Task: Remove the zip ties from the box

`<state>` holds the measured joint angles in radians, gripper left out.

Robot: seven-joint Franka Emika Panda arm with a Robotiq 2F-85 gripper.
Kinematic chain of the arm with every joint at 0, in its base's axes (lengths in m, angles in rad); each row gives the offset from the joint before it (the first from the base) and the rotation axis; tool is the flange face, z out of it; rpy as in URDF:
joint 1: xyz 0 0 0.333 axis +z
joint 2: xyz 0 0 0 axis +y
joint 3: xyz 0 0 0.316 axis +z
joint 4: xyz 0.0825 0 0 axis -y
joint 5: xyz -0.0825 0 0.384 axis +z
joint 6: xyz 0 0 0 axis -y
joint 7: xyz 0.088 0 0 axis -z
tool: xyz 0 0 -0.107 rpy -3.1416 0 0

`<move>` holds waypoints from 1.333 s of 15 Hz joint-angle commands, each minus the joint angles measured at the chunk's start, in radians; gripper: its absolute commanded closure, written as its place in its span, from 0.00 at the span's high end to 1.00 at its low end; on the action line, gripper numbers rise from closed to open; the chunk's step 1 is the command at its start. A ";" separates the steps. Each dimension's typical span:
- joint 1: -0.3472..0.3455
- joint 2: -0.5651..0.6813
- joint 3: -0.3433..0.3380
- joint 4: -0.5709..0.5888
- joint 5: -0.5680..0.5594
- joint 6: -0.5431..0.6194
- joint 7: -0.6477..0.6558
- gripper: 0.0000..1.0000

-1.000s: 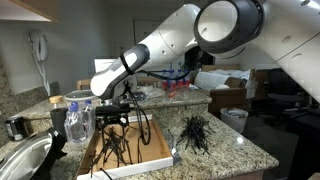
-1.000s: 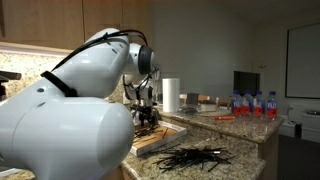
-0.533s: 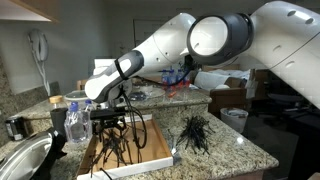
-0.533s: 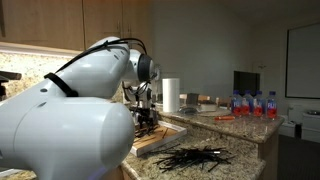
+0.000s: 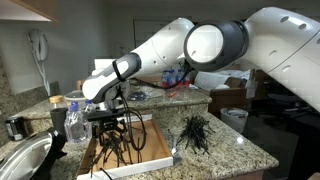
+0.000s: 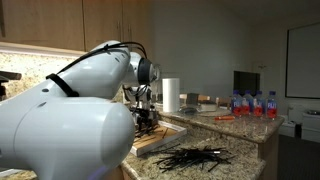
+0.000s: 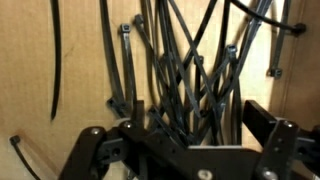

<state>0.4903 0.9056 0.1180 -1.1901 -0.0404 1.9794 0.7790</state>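
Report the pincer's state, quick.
Pincer: open, jaws spread wide over the zip ties in the box, not closed on them.

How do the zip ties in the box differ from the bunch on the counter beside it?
The zip ties in the box lie spread on cardboard, under the open pincer; the bunch on the counter sits on granite, away from it. The boxed ones criss-cross; the counter bunch is a spiky tangle. Both are thin black strips.

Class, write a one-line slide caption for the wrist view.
Open gripper poised over black zip ties lying in the cardboard-bottomed box.
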 commanded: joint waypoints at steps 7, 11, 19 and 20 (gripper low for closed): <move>-0.006 0.002 0.005 -0.015 0.024 0.133 0.051 0.97; -0.008 0.005 0.005 -0.018 0.026 0.130 0.050 0.82; -0.007 0.009 0.003 -0.015 0.024 0.113 0.046 0.50; -0.008 0.009 0.003 -0.014 0.024 0.110 0.045 0.43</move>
<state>0.4878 0.9164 0.1158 -1.1892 -0.0323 2.0941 0.8094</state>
